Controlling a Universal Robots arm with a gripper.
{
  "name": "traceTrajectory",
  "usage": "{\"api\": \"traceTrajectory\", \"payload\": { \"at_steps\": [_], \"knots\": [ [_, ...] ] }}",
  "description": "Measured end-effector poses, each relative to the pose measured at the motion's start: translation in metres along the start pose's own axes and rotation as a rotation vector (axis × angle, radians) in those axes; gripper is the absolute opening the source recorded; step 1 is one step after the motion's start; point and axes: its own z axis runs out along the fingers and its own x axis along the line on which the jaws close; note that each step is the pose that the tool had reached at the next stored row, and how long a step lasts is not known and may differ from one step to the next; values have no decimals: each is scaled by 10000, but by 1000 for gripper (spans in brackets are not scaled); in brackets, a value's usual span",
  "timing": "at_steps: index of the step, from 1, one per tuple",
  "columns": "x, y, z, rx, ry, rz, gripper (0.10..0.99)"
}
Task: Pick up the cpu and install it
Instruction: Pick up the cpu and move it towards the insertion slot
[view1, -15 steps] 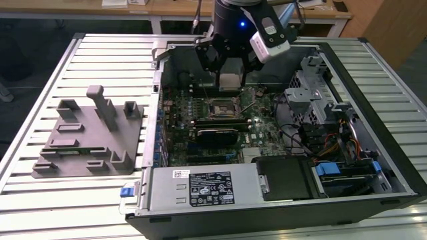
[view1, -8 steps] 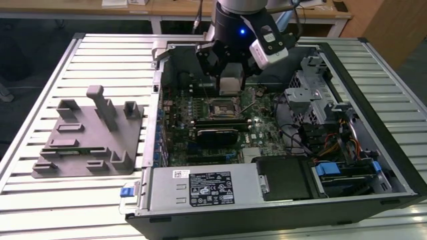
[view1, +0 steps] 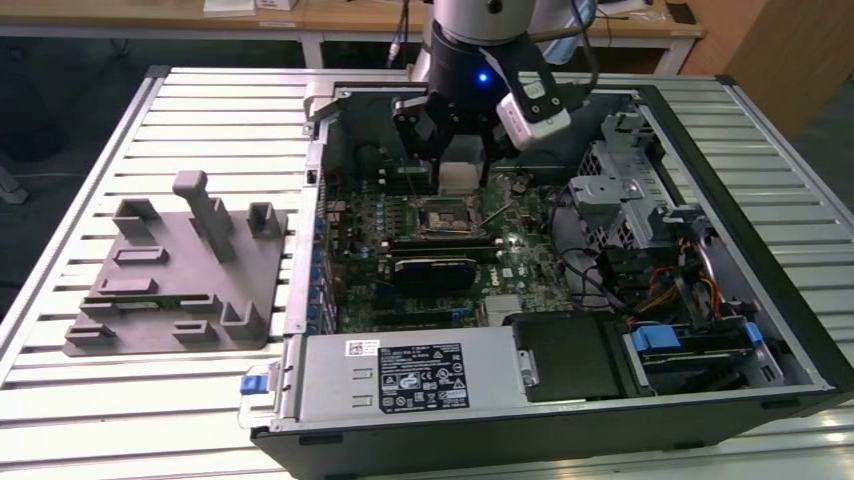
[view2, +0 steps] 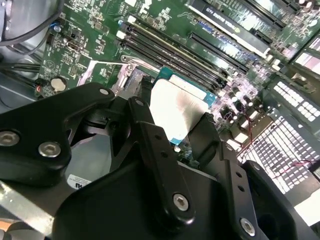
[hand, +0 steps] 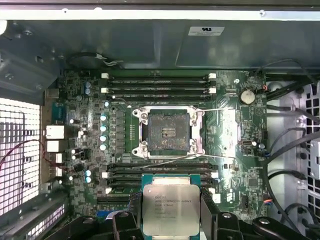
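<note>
On the slatted aluminium table (view1: 214, 130), in the exterior view, we see an open black computer case (view1: 534, 445) lying on its side with its green motherboard (view1: 527, 265) facing up; a grey plastic fixture tray with upright posts (view1: 174, 280) lies just beside the case, on the exterior view's left; the arm's black two-fingered gripper (view1: 459, 172) hangs inside the case, above the board and near the square silver socket frame (view1: 447, 213); between its fingers sits the small flat square cpu (view1: 461, 160) with a shiny silver-grey metal top.

In the second wrist view we look along the gripper (view2: 172, 117); its fingers (view2: 150, 130) are closed in on two opposite edges of the cpu (view2: 177, 110), which they hold clear of the board; the long dark memory slots (view2: 175, 55) run past behind the chip.

In the first wrist view the socket frame (hand: 167, 131) lies open with its dark contact field bare; the cpu (hand: 169, 207) is apart from it, held metal side towards the camera over the memory slots (hand: 160, 167) beside the socket; a black finger presses each side of the chip, so we read the gripper (hand: 169, 220) as holding it with its fingers wide apart.
</note>
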Motion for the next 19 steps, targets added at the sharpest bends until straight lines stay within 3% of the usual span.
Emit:
{"api": "traceTrajectory", "payload": {
  "at_steps": [19],
  "knots": [
    [4, 240, 197, 1, 57, -9, 545]
  ]
}}
